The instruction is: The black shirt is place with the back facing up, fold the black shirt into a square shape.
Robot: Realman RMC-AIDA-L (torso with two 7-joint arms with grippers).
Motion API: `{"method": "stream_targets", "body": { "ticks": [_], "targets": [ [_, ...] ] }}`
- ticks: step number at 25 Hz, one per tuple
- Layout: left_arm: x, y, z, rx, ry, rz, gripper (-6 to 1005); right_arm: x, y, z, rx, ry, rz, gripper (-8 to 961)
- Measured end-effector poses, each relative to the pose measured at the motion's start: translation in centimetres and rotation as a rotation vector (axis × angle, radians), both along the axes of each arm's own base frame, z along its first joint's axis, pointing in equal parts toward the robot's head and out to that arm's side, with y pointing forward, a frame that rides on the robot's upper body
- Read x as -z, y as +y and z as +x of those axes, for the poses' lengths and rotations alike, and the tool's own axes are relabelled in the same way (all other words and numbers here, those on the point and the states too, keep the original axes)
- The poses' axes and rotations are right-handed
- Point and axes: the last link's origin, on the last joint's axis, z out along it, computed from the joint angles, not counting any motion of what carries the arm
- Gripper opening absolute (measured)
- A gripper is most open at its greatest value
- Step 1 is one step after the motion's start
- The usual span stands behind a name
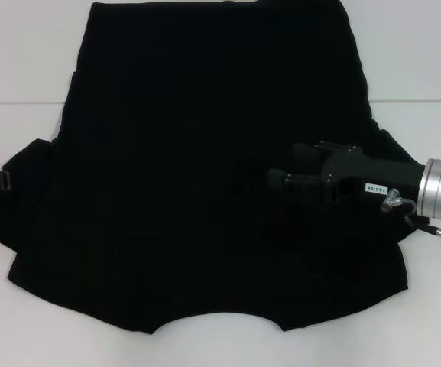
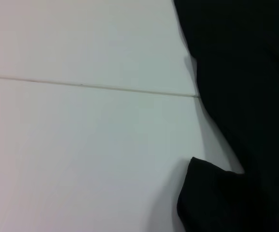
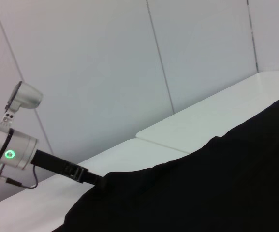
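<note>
Head view, tabletop point(image 1: 21, 61): white, a seam across it.
Head view, black shirt point(image 1: 205, 176): spread flat, plain side up, covering most of the middle.
Head view, right gripper point(image 1: 281, 177): over the shirt's right part, jaws fully open, nothing visibly between them.
Head view, left gripper point(image 1: 2, 180): at the shirt's left sleeve edge, jaws' state impossible to tell.
Left wrist view: shirt edge and sleeve on white tabletop.
Right wrist view: pale panelled wall point(image 3: 129, 58) behind.

One black shirt point(image 1: 205, 191) lies spread on one white table point(image 1: 21, 69). Two grippers are in view: the right gripper point(image 1: 280, 170) over the shirt and the left gripper point(image 1: 6, 180) at the shirt's left edge.
</note>
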Motion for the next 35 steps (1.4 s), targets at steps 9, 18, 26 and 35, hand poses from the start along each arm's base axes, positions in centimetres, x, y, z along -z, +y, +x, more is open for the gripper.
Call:
{"method": "stream_targets", "body": {
  "ticks": [9,18,26,35],
  "targets": [
    [-2.0,-0.9,-1.1,-0.022,0.018,0.056,20,0.2,0.3,0.0,0.025,0.015,0.021,915],
    [-2.4,-1.3,-1.7,-0.037,0.020,0.075,19,0.1,0.3,-0.1,0.028,0.024,0.024,915],
    [-3.3,-1.6,-2.0,-0.045,0.020,0.103,20,0.1,0.3,-0.1,0.029,0.025,0.025,915],
    [-3.5,-1.1,-1.5,-0.023,0.039,0.099,19,0.1,0.3,-0.1,0.029,0.024,0.025,915]
  ]
}}
